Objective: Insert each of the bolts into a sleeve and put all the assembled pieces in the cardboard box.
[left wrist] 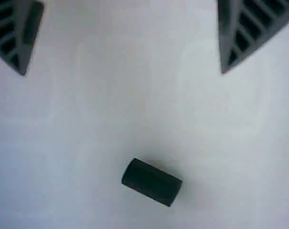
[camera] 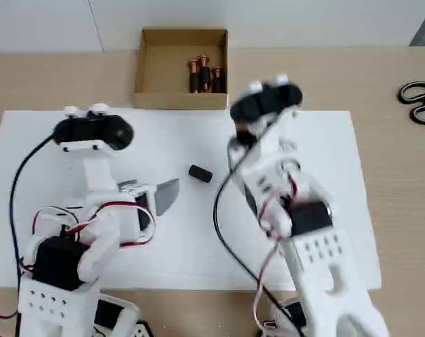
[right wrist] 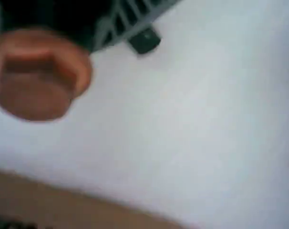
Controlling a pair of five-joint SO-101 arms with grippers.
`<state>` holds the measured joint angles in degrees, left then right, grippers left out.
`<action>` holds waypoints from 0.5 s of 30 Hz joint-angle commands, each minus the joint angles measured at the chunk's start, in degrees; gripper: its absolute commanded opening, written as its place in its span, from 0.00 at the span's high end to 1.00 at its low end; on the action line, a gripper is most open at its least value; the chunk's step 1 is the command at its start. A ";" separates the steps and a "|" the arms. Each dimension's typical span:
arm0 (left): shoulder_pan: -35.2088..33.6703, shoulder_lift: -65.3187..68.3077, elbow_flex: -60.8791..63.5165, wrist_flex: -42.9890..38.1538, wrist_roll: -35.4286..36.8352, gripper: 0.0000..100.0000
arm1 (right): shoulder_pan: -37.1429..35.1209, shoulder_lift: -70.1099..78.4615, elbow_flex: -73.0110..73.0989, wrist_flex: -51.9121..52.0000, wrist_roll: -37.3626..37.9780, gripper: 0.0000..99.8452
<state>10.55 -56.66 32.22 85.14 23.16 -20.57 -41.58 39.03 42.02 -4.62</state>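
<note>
Smooth black cylindrical sleeve [camera: 200, 173], rounded copper-coloured bolt [right wrist: 37, 71], square cardboard box [camera: 160, 70]

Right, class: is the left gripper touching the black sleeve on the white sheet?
Apart. In the left wrist view, bare white sheet separates the black sleeve from the open left gripper.

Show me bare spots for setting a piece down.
Bare: left half of the brown cardboard box; the white sheet between box and black cylindrical sleeve. Crowded: around the sleeve, between left gripper and right gripper holding a copper bolt.
</note>
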 commanded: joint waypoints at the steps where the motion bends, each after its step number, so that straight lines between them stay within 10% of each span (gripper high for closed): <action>1: -1.85 0.35 -2.42 1.23 0.09 0.75 | 1.63 10.95 -11.16 -6.55 -0.18 1.00; 15: -2.11 0.26 -2.15 5.98 0.18 0.75 | 3.82 49.45 -38.24 -26.95 -0.26 1.00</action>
<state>8.79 -56.66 32.22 90.95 23.16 -16.88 3.34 9.05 19.96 -4.62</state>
